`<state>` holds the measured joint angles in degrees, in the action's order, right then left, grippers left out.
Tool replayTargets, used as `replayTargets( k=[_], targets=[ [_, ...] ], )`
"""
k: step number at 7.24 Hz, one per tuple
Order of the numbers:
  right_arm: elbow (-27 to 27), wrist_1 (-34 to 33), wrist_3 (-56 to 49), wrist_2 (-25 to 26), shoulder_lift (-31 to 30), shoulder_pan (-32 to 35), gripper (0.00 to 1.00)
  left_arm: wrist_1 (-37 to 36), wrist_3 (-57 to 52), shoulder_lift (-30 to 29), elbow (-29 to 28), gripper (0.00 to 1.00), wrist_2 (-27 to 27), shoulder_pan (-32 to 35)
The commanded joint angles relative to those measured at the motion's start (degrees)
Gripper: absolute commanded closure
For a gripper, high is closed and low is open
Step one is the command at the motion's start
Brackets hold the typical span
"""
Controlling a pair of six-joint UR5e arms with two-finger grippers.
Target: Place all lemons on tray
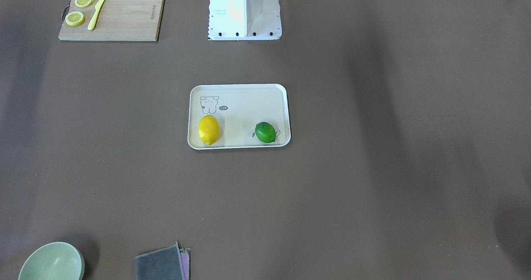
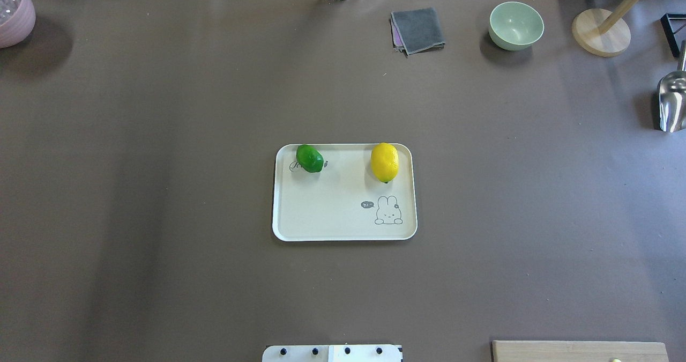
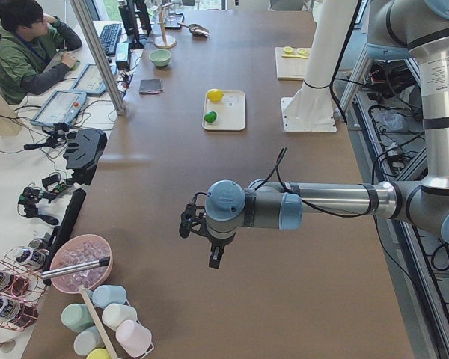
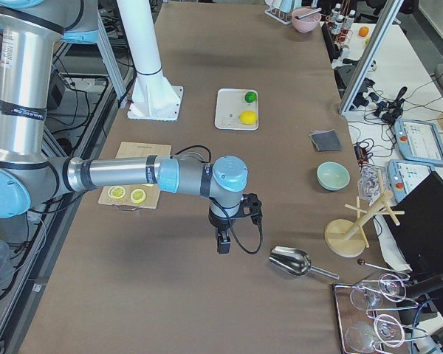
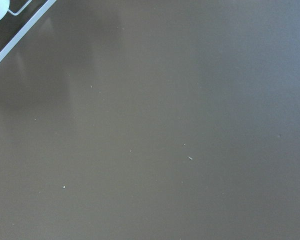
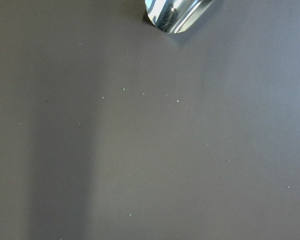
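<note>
Left gripper [image 3: 213, 258]: seen only from the table's end, pointing down above the brown table [image 1: 373, 147]. How far its jaws stand open cannot be told. Nothing shows between the fingers, and its wrist camera shows mostly bare table surface, with part of a cup rack in the corner.

Right gripper [image 4: 223, 243]: also seen only from the table's end, pointing down over the table, near a metal scoop [image 4: 289, 260]. Its opening cannot be told. Nothing is seen in its grasp.

Both grippers are well apart from the tray [image 1: 244, 110], which lies at mid-table in front of the robot base.

Yellow lemon [image 1: 208, 129]: bright, oval, pointed tip, lying on the tray near its far edge, on the robot's right side, beside the rabbit drawing.

Green lemon [image 1: 265, 132]: glossy, slightly smaller, on the tray at the far corner on the robot's left.

The two fruits lie apart, each inside the raised rim.

Cutting board [image 1: 124, 14] with lemon slices [image 1: 79, 9] and a yellow knife [image 1: 96, 12]: at the robot's right, well apart from the tray.
</note>
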<state>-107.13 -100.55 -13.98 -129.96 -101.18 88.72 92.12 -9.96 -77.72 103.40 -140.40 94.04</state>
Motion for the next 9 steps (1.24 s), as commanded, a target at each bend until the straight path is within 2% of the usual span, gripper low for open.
replayTargets(
  k=[1, 3, 4, 9],
  targets=[
    [0.07, 0.1, 0.0, -1.7, 0.02, -0.13, 0.0, -0.53, 0.56, -0.41, 0.05, 0.02, -0.14, -0.17],
    [-0.1, 0.1, 0.0, -2.66, 0.02, -0.13, 0.0, 0.07, -0.14, 0.46, 0.3, 0.02, -0.58, 0.09],
    [-0.1, 0.18, -0.26, -5.37, -0.07, -0.13, 0.0, 0.34, -0.23, 2.21, -0.22, 0.02, -0.58, -0.08],
    [0.08, 3.0, -0.17, -5.92, -0.6, -0.65, 0.0, 0.34, -0.23, 2.31, 1.1, 0.02, -0.58, -0.08]
  ],
)
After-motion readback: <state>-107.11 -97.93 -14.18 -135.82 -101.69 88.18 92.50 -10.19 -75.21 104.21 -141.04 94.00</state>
